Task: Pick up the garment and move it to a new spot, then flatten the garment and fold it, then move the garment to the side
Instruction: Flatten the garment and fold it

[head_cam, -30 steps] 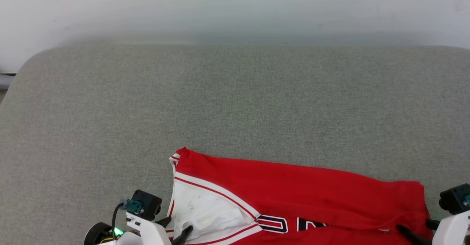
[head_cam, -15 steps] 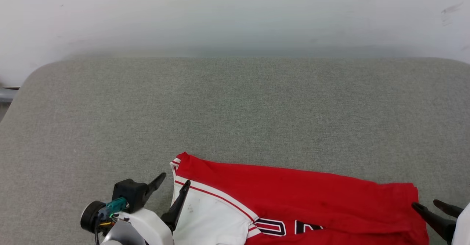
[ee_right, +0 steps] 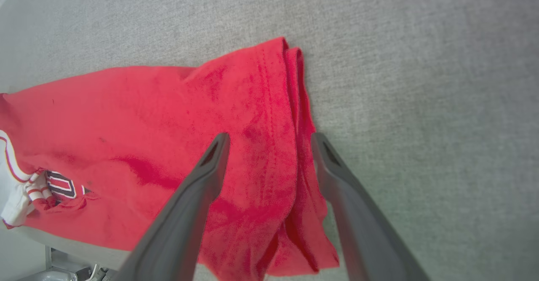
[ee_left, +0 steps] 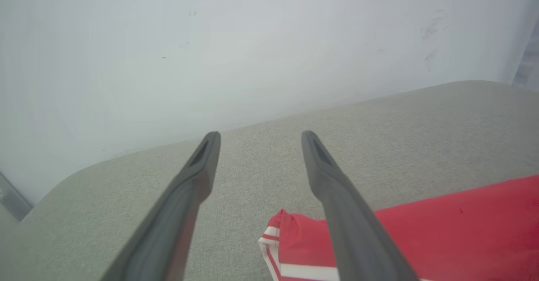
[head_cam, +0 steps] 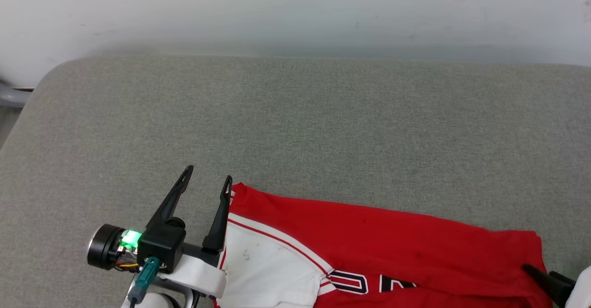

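The garment [head_cam: 383,248], a red jersey with a white sleeve [head_cam: 268,271] and black lettering, lies folded along the near edge of the grey padded surface [head_cam: 295,123]. My left gripper [head_cam: 208,175] is open and holds nothing. Its right finger runs beside the garment's far left corner [ee_left: 290,230]. In the left wrist view the left gripper [ee_left: 260,135] points toward the wall. My right gripper [head_cam: 539,272] sits at the garment's right end. In the right wrist view the right gripper [ee_right: 270,137] hovers open above the garment's [ee_right: 168,116] layered right edge.
The grey surface reaches back to a white wall [head_cam: 295,12] and has a rounded far left corner. A grey pipe [head_cam: 10,98] shows past that corner. In the right wrist view the garment hangs a little over the surface's near edge [ee_right: 54,247].
My left gripper lifted off the white sleeve and swung forward, so its fingers now stand beside the garment's far left corner. My right gripper drew back to the garment's right end. The camera also shifted.
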{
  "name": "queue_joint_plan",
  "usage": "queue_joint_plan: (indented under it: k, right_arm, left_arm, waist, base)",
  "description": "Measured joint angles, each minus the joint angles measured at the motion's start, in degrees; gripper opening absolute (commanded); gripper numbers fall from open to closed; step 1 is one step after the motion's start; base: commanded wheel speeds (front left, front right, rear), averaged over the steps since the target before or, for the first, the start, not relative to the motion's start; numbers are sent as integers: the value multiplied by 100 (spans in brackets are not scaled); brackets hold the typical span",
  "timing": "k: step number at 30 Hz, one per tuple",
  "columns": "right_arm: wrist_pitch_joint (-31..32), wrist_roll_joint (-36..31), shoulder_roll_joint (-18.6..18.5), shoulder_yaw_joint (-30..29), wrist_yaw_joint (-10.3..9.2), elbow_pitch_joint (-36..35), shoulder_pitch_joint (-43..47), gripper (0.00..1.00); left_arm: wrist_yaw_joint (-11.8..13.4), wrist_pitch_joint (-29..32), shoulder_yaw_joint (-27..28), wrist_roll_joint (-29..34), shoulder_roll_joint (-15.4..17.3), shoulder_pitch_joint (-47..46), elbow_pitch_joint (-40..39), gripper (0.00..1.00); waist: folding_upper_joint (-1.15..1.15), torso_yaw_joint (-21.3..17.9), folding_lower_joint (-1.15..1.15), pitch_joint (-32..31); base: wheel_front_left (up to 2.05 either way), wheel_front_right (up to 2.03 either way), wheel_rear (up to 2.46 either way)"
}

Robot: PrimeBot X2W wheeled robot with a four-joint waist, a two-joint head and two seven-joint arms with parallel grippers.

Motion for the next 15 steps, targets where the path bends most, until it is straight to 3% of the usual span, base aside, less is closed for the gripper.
queue_joint_plan:
  k: [7,15]
  right_arm:
    - [154,-704,266,-460,2,354,-76,100]
    - [357,-804,441,-445,-3,426,-193,100]
  left_arm:
    - [-298,0,400,701,-283,227,-146,100]
    - [-627,0,742,999,-525,341,-137,100]
  waist:
    - [0,81,0,90]
    - [0,115,0,202]
  base:
    - [0,0,0]
    - [0,0,0]
